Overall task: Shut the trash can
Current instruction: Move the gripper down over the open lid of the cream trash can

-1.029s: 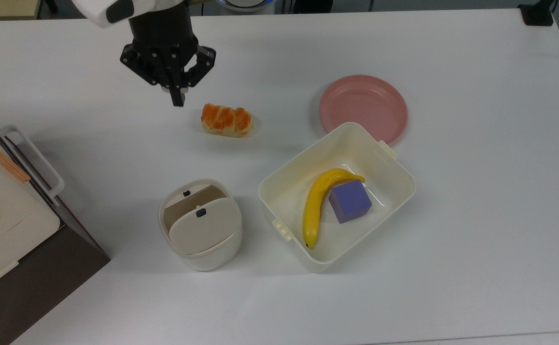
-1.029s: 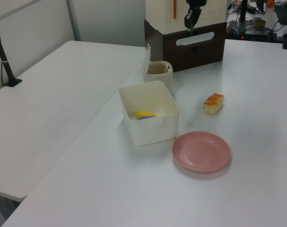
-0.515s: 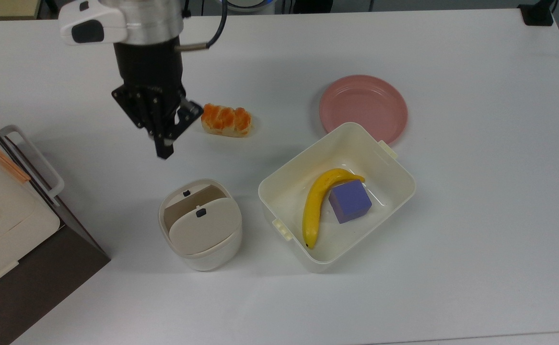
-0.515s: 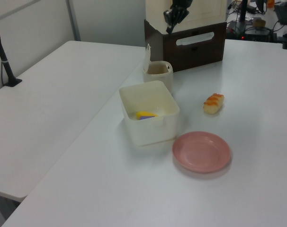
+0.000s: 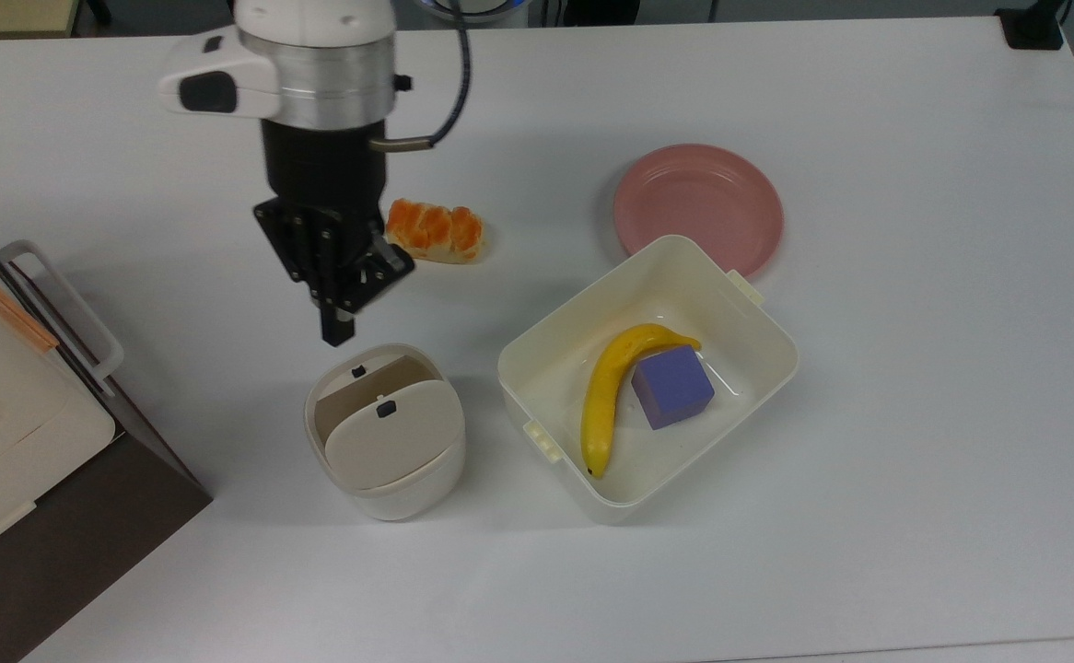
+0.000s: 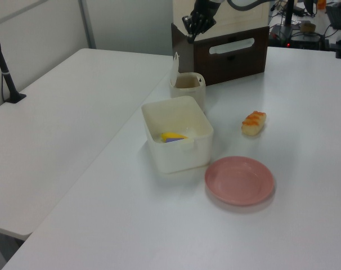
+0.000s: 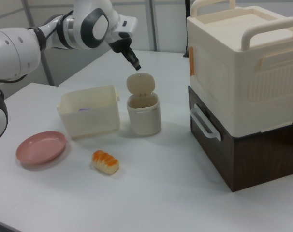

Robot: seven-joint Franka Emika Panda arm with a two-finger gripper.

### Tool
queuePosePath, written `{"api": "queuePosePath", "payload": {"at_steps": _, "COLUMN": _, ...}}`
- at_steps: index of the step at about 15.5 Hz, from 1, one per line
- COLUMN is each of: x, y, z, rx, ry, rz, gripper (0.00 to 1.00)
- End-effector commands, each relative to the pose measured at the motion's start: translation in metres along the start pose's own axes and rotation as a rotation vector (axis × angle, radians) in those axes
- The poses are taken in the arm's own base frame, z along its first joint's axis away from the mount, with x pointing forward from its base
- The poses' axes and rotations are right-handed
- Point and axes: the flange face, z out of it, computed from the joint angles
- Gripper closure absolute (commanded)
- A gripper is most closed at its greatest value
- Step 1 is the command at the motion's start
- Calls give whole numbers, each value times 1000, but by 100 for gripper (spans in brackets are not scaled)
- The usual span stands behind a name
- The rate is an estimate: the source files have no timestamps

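The trash can (image 5: 388, 479) is a small cream-white bin standing left of the tub in the top view. Its hinged lid (image 5: 391, 440) with a dark button stands raised, and the brownish inside (image 5: 367, 391) shows. The can also shows in the right view (image 7: 144, 116) with its lid (image 7: 140, 83) upright, and in the left view (image 6: 187, 87). My gripper (image 5: 337, 330) hangs shut and holds nothing, just beyond the can's rim toward the top view's top. In the right view the gripper (image 7: 136, 65) is above the lid and slightly left of it. It also shows in the left view (image 6: 190, 32).
A cream tub (image 5: 758, 318) holding a banana (image 5: 603, 396) and a purple cube (image 5: 671, 386) stands right of the can. A pink plate (image 5: 698, 198) and a bread roll (image 5: 435, 230) lie farther back. A large cream box on a brown base (image 7: 243, 87) stands at the top view's left.
My gripper has travelled from the far part of the table down toward the trash can, and now hangs close to its rim. The can and its lid have not moved.
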Motion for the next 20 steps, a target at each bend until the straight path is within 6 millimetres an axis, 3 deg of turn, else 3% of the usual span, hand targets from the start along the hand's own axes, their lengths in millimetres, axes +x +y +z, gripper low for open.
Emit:
{"api": "queuePosePath", "payload": {"at_steps": 1, "x": 2, "y": -30, "z": 5, "rx": 2, "ry": 68, "rz": 65, "gripper": 100}}
{"api": "queuePosePath", "payload": {"at_steps": 5, "x": -2, "y": -57, "z": 25, "rx": 4, "ry": 103, "rz": 102, "gripper": 100}}
{"api": "queuePosePath", "payload": {"at_steps": 9, "x": -3, "y": -66, "z": 38, "rx": 0, "ry": 122, "rz": 115, "gripper": 100}}
{"api": "queuePosePath", "payload": {"at_steps": 20, "x": -18, "y": -59, "z": 56, "rx": -81, "ry": 101, "rz": -50, "gripper": 100}}
